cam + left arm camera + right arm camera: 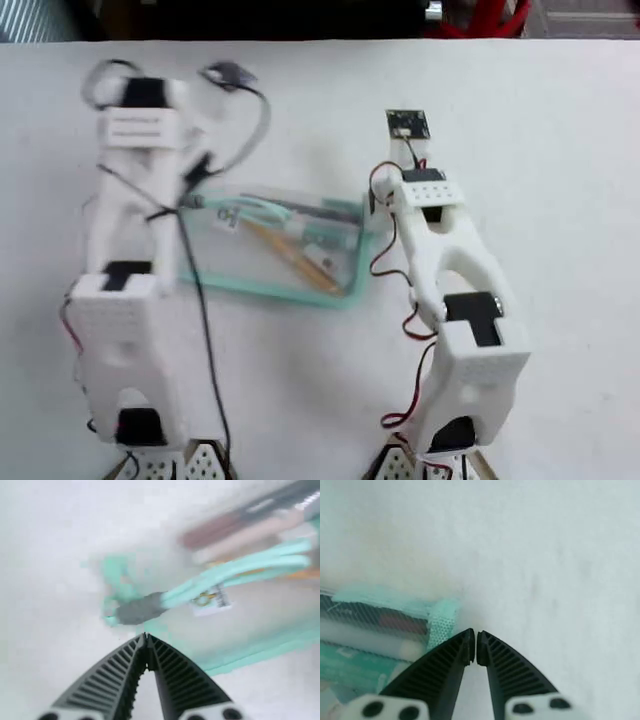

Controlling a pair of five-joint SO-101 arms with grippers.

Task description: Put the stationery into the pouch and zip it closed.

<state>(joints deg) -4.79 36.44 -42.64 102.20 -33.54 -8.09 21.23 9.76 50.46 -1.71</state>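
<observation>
The clear pouch [285, 262] with teal trim lies between the two arms, with pens and a yellow pencil [292, 256] inside it. In the left wrist view, the grey zipper pull [140, 609] with its teal loop sits at the pouch's end. My left gripper [146, 641] is shut, and its tips are right at the pull; no grip on it shows. My right gripper [474, 648] is also shut, with nothing seen between its fingers. It rests on the table beside the teal tab [442, 623] at the pouch's [375, 630] other end.
A small circuit board [408, 124] is mounted on the right arm. A dark camera [229, 73] and its grey cable [262, 120] are mounted on the left arm. Red and black wires hang along the right arm.
</observation>
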